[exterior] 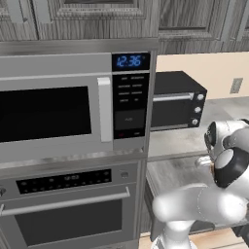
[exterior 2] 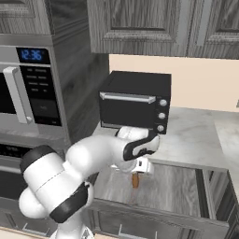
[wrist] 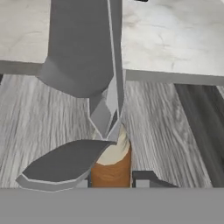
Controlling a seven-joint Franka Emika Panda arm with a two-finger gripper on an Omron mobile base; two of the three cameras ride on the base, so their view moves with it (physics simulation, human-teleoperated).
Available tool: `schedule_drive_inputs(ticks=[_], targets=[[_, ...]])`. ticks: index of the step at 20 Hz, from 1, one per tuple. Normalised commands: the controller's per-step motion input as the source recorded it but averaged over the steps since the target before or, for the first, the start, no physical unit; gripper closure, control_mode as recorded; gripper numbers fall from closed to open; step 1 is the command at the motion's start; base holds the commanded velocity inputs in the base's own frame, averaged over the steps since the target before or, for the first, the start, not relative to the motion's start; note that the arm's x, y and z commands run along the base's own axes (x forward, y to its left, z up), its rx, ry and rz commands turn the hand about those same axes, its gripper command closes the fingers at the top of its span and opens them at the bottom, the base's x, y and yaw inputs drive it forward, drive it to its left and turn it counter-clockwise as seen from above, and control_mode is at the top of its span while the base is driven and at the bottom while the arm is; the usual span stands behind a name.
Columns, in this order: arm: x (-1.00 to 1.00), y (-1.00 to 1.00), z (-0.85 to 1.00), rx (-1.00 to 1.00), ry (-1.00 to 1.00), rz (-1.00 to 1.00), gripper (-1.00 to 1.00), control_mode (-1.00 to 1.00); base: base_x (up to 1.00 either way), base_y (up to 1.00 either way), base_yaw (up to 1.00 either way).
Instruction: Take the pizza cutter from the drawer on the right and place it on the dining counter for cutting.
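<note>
While the white arm bends down from the lower left of the right base view, its gripper (exterior 2: pixel 136 173) hangs at the centre of the frame over the open drawer (exterior 2: pixel 177 186), whose grey wood-grain inside spreads across the lower middle. Below the hand a short brown wooden handle points downward: this is the pizza cutter (exterior 2: pixel 135 181), held upright above the drawer floor. Its wheel blade is too small to make out in this view.

At the bottom centre of the hand view, the pizza cutter (wrist: pixel 112 164) shows an orange-brown wooden handle with a paler cream end, standing between the two dark fingertips (wrist: pixel 146 178); the jaws are clamped on that handle. From it a grey metal neck runs upward to a broad, flat, dull grey blade that takes up the upper left of the frame. A second grey rounded shape lies at the lower left beside the handle; I cannot tell what it is. Behind the tool, the drawer (wrist: pixel 175 127) floor runs across mid-frame, with a pale marbled countertop (wrist: pixel 175 39) above its back edge.

A black toaster oven (exterior 2: pixel 135 102) sits on that countertop, upper centre of the right base view
</note>
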Motion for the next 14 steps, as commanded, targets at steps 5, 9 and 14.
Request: schedule_drive_inputs(ticks=[5, 9, 14], targets=[[-0.17, 0.03, 1.0, 0.1, 0.16, 0.0, 1.0, -1.0, 0.0, 0.0, 0.0], [-0.24, 0.05, 1.0, 0.08, 0.17, 0.0, 1.0, -1.0, 0.0, 0.0, 0.0], [-0.15, 0.0, 1.0, 0.11, 0.25, 0.0, 1.0, -1.0, 0.0, 0.0, 0.0]])
